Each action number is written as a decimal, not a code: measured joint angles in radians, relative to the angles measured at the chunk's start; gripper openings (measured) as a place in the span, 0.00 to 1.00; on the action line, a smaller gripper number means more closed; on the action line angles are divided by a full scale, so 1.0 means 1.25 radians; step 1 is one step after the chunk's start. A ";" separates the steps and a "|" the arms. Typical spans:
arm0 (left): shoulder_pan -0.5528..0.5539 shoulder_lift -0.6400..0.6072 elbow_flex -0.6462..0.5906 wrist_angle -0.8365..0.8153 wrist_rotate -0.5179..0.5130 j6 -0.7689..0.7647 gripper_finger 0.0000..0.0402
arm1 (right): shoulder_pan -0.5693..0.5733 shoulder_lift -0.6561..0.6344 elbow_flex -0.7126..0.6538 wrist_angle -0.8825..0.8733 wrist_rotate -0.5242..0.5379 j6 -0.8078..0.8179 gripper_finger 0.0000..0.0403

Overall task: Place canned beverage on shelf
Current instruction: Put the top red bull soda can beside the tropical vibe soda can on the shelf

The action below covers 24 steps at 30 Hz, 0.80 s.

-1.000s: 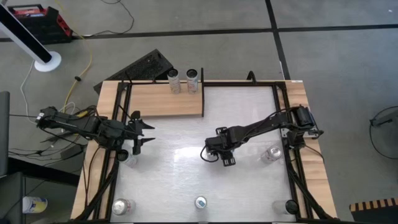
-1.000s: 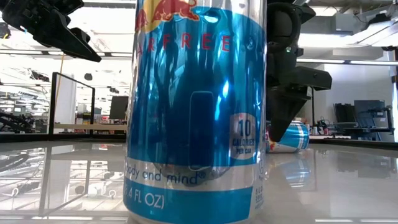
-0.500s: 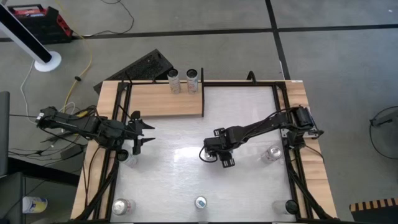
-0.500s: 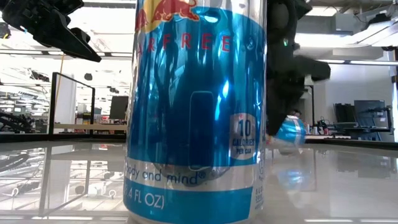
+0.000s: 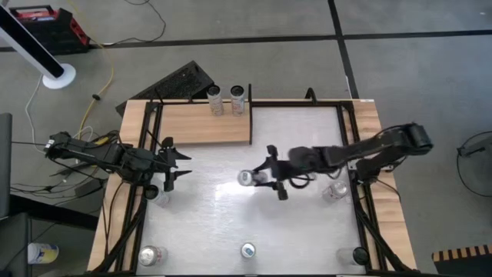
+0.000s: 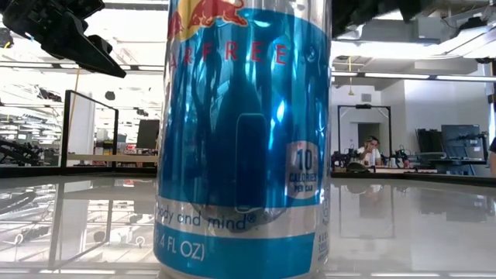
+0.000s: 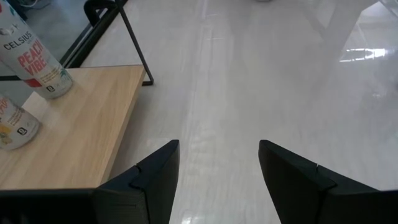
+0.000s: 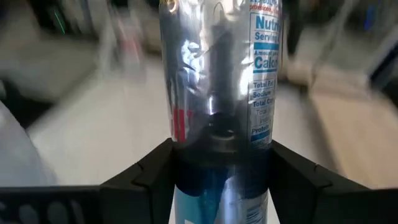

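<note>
**Can in the air, shelf next**

The right gripper [image 5: 260,178] is over the middle of the table [image 5: 307,231]. Its fingers [image 8: 149,177] are squeezed on a silver and blue can [image 8: 217,93], one on each side. From above, the can's round top shows just past the gripper tips. I think the can is lifted off the table, because the view from table height shows nothing of it past the big can.

So the picking up looks done, and the carrying step is on. The shelf [image 5: 201,125] lies at the far left part of the table, near the can but not touching it. Two cans [image 5: 227,100] already stand at its far edge. Next, the arm needs to bring the can over the bare wood, keep it straight up, set it down softly and let go. It should keep away from the two cans so they do not tip.

The left gripper [image 7: 217,171] waits by the table's left side, just off the shelf's near corner. Its fingers are open and hold nothing.

The view from above shows the whole table, with more cans near the front edge. The right wrist view shows the grip up close. The left wrist view shows the shelf's wood and the labels of its two cans. The table-height view is mostly blocked by one big blue can [image 6: 244,139] right at the camera.
</note>
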 joint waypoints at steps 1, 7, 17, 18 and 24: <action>0.000 0.000 0.000 0.000 0.000 0.000 0.51 | 0.001 0.001 -0.048 0.113 -0.007 -0.003 0.56; 0.000 0.000 0.000 0.002 -0.014 0.004 0.51 | -0.009 0.126 -0.174 0.537 -0.007 -0.008 0.56; 0.000 0.000 0.000 0.002 -0.023 0.003 0.51 | -0.017 0.399 -0.039 0.652 -0.012 0.017 0.56; 0.000 0.000 0.000 0.002 -0.023 0.002 0.51 | -0.018 0.426 -0.022 0.674 -0.019 0.028 0.56; 0.000 0.000 0.000 0.001 -0.023 0.001 0.51 | -0.060 0.562 0.052 0.796 -0.113 0.129 0.56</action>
